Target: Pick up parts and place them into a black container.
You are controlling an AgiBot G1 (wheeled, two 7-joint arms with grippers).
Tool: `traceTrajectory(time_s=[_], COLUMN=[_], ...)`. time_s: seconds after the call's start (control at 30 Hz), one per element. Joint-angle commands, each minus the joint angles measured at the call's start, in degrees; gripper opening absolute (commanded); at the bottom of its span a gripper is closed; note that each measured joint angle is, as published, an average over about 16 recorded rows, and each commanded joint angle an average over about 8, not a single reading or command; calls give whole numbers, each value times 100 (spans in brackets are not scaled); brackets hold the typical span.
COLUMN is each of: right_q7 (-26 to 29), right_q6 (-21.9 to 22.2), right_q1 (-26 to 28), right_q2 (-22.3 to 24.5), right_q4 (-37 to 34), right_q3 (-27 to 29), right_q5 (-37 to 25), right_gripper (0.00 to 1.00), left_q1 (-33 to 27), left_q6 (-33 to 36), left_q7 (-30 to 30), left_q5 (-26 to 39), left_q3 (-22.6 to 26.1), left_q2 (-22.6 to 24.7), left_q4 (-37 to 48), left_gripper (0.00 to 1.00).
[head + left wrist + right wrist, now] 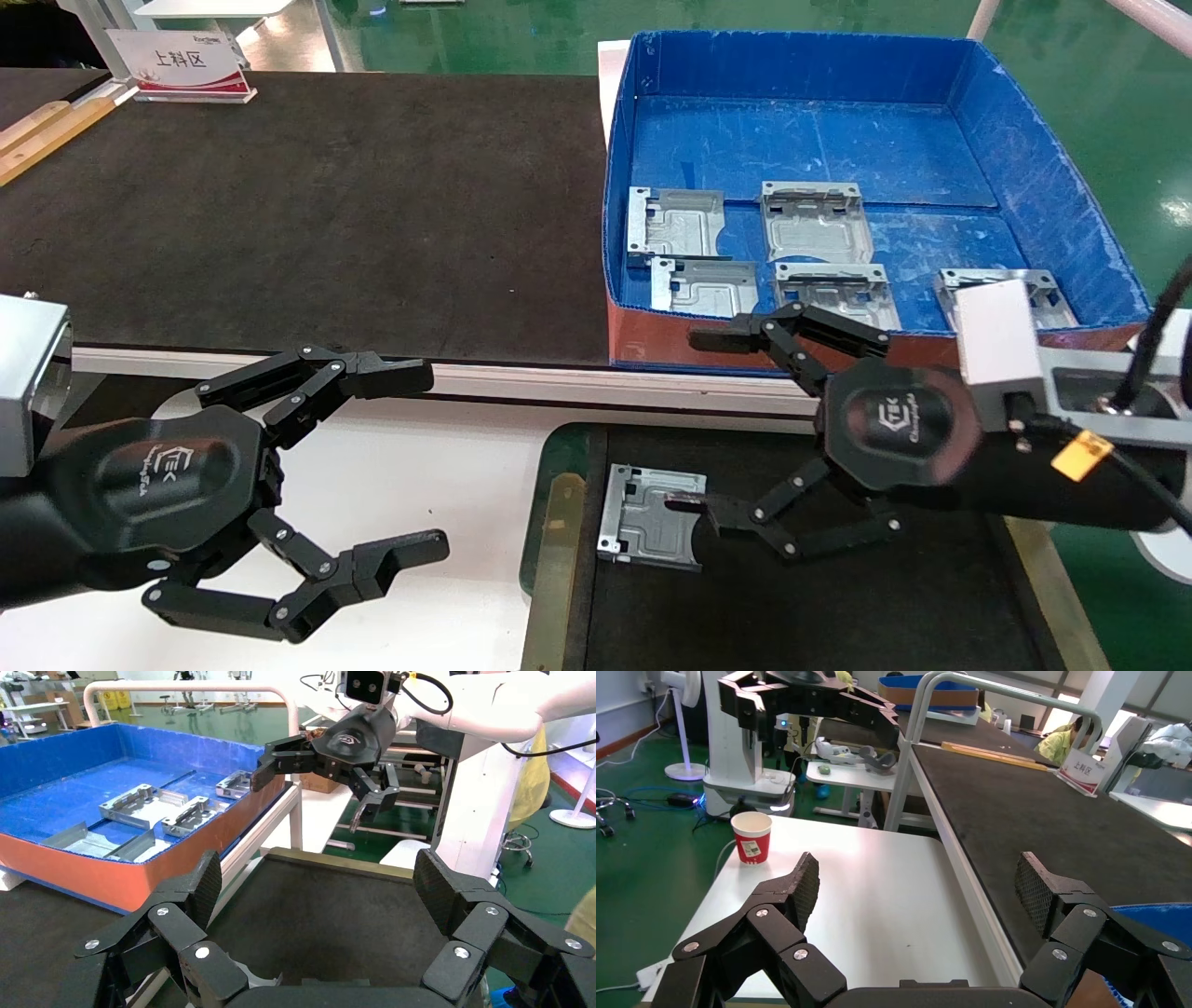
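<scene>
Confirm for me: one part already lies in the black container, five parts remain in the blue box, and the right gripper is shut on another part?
Not quite. The right gripper is open and holds nothing, as the head view shows. One part does lie in the black container, and five parts remain in the blue box.

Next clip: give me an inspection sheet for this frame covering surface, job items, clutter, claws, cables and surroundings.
Surface: long black mat-covered table; white table nearer the robot.
Job's things: five parts lie in the blue box; one part lies flat in the black container.
Clutter: red-and-white paper cup on the white table; sign stand at the mat's far corner.
Claws: left claw open over the white table, empty; right claw open, empty, between box and container.
Cables: black cable and yellow tag on the right arm.
Surroundings: green floor, a standing fan.
</scene>
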Motion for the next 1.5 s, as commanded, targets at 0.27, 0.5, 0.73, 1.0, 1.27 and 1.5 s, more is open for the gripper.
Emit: traceTrajectory(time_s=[0.27,0.5,0.73,1.0,1.27,1.5], right_q7=[458,812,1168,1575,1972,2159], right_q6=[74,131,189,255,319,348], right_q1=[-307,-545,-784,-1057,-1323,-1466], right_q2=[180,320,461,621,777,862], right_q4=[514,911,1311,1768,2213,2450], right_q3=[353,627,902,1217,1523,1687], right_q5=[31,56,80,108,135,150], right_gripper=[100,100,100,100,100,100], left_q1=[0,0,0,0,0,1], left_q6=[0,0,0,0,0,-1], left_q7=[0,0,0,0,0,0], left_q5=[0,0,0,0,0,0], left_q3=[0,0,0,0,0,0], left_q2=[0,0,0,0,0,0], left_q4=[0,0,0,0,0,1], left_gripper=[100,100,100,100,100,100])
